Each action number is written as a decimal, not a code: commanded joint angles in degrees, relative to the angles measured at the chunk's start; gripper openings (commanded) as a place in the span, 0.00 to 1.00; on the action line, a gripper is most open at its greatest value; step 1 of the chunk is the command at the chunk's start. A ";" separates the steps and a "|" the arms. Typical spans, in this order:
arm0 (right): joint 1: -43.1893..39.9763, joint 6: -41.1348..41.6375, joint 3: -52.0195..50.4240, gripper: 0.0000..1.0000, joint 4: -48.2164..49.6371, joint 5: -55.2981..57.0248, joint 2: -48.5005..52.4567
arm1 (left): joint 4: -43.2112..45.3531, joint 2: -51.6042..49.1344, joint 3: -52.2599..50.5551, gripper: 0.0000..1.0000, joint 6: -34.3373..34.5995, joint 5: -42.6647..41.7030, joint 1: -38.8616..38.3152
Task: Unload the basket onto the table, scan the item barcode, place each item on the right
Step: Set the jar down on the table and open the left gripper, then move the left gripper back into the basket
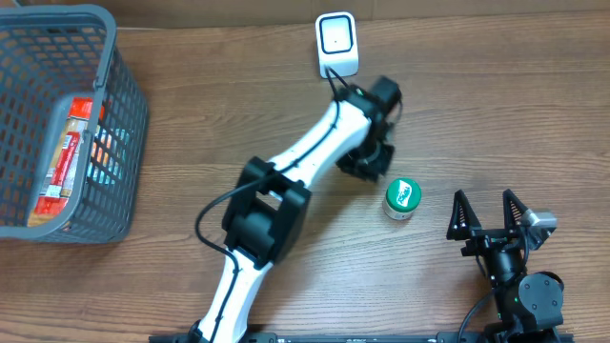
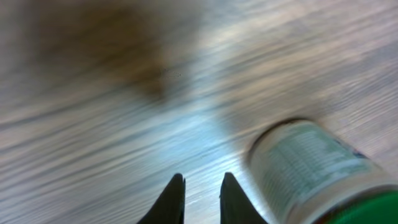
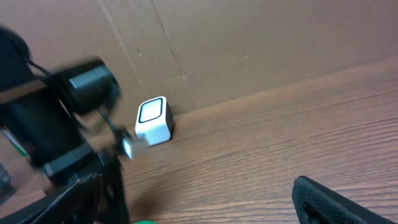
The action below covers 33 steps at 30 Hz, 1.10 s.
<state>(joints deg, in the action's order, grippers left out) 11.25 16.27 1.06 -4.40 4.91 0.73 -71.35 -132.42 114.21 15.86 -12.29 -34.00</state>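
Observation:
The item, a small jar with a green lid, stands upright on the wooden table, held by nothing. In the left wrist view, blurred, the jar shows its white printed label just right of my fingers. My left gripper hovers just up and left of the jar, shut with nothing between its fingers. The white barcode scanner stands at the back edge, beyond that gripper. My right gripper rests open and empty to the right of the jar.
A grey mesh basket holding packaged goods sits at the far left. A brown cardboard wall rises behind the scanner. The left arm stretches diagonally across the table's middle.

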 commanded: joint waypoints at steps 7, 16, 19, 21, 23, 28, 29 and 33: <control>-0.07 -0.24 -0.61 1.00 0.17 0.11 -0.55 | -11.47 15.02 32.02 0.69 -4.33 11.41 21.31; -0.07 -0.24 -0.61 1.00 0.17 0.13 -0.55 | -12.41 22.99 38.29 1.00 -4.81 11.23 50.34; -0.07 -0.24 -0.61 1.00 0.17 0.11 -0.55 | -13.79 22.75 37.27 1.00 -5.62 11.23 56.68; -0.07 -0.24 -0.61 1.00 0.17 0.11 -0.55 | -14.38 22.08 36.22 1.00 -5.70 11.26 60.04; -0.07 -0.24 -0.61 1.00 0.17 0.13 -0.55 | -15.23 20.83 35.58 0.99 -7.21 11.23 62.31; -0.07 -0.24 -0.61 1.00 0.17 0.11 -0.55 | -18.49 15.34 35.41 1.00 -11.74 11.69 64.50; -0.07 -0.24 -0.61 1.00 0.17 0.11 -0.55 | -19.06 14.23 35.41 1.00 -12.37 12.26 64.57; -0.07 -0.24 -0.61 1.00 0.17 0.13 -0.55 | -21.00 9.38 35.41 1.00 -12.46 16.35 64.81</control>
<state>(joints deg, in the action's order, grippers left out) 11.25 16.29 1.06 -4.38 4.89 0.73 -91.81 -119.85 150.02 5.69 0.75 30.52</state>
